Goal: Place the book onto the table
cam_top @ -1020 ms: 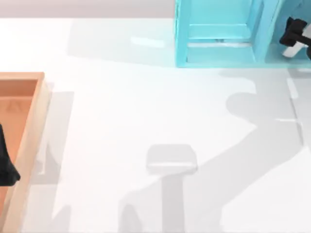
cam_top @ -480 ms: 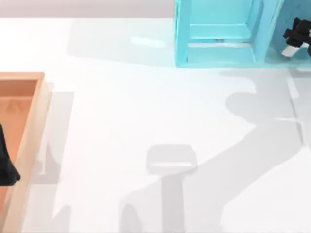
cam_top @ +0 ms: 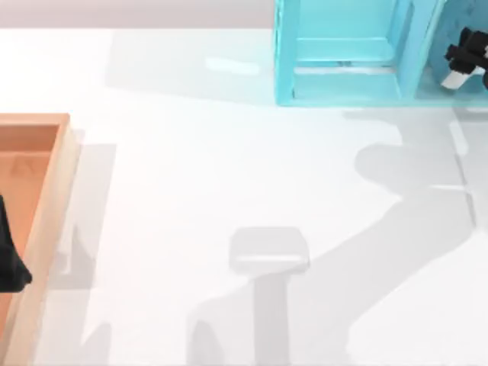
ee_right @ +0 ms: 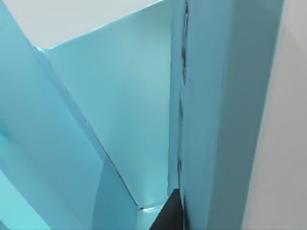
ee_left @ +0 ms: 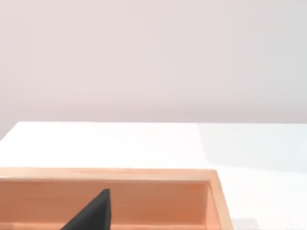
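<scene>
Table [cam_top: 229, 168] carries blue shelf [cam_top: 343, 85]; right tool [cam_top: 461, 61] sits at it.

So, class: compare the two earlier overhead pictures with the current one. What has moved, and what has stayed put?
The right gripper has shifted slightly to the right in the light-blue shelf unit at the table's far right. The left gripper stayed parked over the wooden tray. Nothing was visibly grasped or released.
</scene>
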Action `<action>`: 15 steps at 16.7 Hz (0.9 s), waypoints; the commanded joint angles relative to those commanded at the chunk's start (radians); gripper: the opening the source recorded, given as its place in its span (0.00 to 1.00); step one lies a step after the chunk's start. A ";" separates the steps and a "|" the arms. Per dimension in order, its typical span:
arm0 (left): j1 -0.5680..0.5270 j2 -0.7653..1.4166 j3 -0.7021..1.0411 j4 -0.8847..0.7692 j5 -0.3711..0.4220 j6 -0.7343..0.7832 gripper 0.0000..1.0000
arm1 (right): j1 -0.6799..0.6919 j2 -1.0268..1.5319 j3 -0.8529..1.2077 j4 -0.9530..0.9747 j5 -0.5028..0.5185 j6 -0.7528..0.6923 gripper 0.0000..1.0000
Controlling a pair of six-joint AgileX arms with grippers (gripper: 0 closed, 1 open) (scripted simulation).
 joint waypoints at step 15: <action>0.000 0.000 0.000 0.000 0.000 0.000 1.00 | -0.008 -0.690 -0.315 -0.381 -0.031 -0.006 0.00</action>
